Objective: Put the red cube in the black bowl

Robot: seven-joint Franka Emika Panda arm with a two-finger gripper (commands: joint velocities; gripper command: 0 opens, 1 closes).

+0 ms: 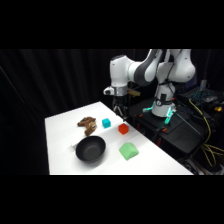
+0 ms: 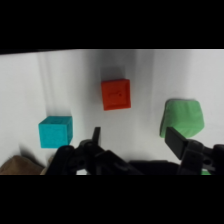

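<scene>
White table (image 1: pixel 60 127): 1 red cube (image 2: pixel 116 94), 1 black bowl (image 1: pixel 90 149), 1 cyan cube (image 2: pixel 55 131).

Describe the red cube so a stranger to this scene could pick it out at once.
Start at the white table and find the wide black bowl near its front. Behind the bowl, toward the arm's base, sit three small blocks; the red cube is the middle one, below the gripper. It is the only red-orange piece, sharp-edged, between the cyan cube and the bigger rounded green block.
</scene>
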